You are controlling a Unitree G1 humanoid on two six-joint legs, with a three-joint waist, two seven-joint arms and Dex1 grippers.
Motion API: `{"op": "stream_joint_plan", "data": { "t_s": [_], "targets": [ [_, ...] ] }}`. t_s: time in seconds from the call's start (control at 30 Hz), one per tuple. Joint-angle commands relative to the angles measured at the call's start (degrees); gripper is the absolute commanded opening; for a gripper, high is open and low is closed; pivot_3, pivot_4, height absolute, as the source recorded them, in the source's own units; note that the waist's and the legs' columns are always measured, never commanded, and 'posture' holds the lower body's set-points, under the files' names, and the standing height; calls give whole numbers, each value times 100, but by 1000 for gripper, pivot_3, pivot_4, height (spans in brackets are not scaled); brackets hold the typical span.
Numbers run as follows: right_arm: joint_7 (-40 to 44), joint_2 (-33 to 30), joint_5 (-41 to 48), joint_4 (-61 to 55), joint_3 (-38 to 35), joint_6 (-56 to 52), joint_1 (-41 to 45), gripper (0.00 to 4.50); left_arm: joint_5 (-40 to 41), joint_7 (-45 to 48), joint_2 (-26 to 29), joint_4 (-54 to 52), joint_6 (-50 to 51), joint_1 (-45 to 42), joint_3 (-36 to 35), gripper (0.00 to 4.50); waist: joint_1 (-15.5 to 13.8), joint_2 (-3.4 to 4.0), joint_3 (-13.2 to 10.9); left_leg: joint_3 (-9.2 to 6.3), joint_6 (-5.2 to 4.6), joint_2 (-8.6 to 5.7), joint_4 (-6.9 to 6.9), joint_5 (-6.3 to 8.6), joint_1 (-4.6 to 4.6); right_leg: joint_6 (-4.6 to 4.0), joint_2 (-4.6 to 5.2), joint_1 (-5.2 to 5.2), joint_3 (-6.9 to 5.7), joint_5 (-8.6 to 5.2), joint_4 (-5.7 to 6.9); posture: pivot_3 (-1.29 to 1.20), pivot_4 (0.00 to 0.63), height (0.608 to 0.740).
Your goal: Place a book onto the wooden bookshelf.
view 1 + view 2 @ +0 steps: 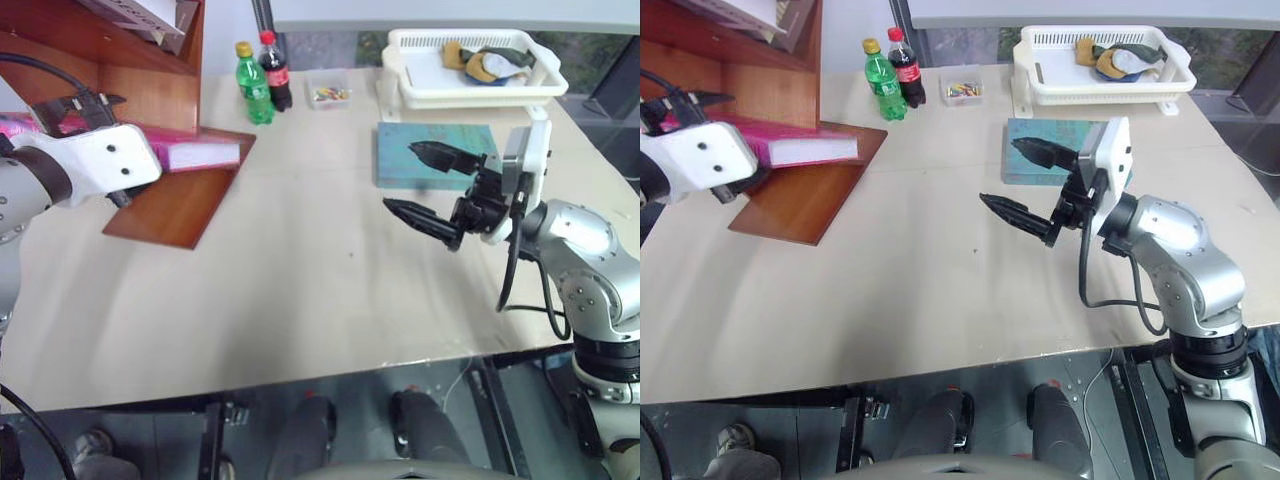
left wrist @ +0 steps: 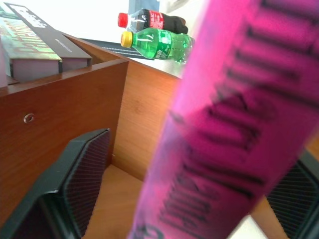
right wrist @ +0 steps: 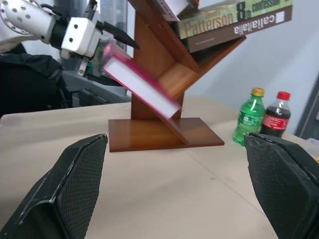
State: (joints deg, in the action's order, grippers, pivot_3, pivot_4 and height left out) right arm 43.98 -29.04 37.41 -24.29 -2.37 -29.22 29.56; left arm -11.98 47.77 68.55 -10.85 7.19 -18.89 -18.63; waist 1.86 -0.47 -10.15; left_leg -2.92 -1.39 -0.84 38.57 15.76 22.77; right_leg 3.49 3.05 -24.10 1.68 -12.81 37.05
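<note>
Tabletop scene: book [image 3: 139, 82] at the bookshelf [image 3: 164, 134], nearly placed.
Left gripper [image 3: 112, 47] spread around it, right gripper [image 1: 425, 185] released, empty; withdrawing remains.

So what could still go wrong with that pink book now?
The pink book lies tilted on a slanted board of the wooden bookshelf, one end jutting past it, so it might slide off. The left end effector stands open right at the book; pulling away carelessly could drag or knock it.
</note>
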Motion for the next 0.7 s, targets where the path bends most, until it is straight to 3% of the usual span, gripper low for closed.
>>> {"op": "stream_joint_plan", "data": {
  "t_s": [0.03,0.13,0.27,0.43,0.67,0.7],
  "targets": [
    [-94,-94,167,-356,-217,-29,-41,4500,801,205,-45,-15,-215,-188,-592,4466,0,0,0,-1,0,0,-1,0,3,0,0,0,-1,0,-5,0,150,740],
    [-86,-183,203,-373,-260,-45,-83,4500,1397,547,-84,-40,-227,-169,-741,4466,-6,-2,-1,-2,-1,1,-2,0,6,0,3,0,-3,0,-10,0,150,740],
    [-108,-238,210,-353,-256,-36,-70,4500,1549,684,-81,13,-376,50,-819,4466,1,-1,-1,0,-1,0,-2,0,2,0,3,1,-3,0,-8,0,150,740],
    [-129,-327,232,-386,-267,-93,-54,4500,2756,963,-593,-665,443,437,-1110,4466,12,-1,-1,0,-1,2,-1,0,1,0,1,1,-2,0,-2,0,150,740],
    [-206,-411,295,-438,-310,-162,-51,4500,2772,361,-828,-741,628,379,-1125,4466,8,-5,0,-3,-1,2,-1,0,-2,0,1,2,-3,0,0,0,150,740],
    [-216,-420,305,-443,-314,-167,-51,4500,2835,341,-861,-748,585,345,-1147,3964,8,-5,0,-2,-1,2,-1,0,-2,0,1,2,-3,0,0,0,150,740]
  ]
}}
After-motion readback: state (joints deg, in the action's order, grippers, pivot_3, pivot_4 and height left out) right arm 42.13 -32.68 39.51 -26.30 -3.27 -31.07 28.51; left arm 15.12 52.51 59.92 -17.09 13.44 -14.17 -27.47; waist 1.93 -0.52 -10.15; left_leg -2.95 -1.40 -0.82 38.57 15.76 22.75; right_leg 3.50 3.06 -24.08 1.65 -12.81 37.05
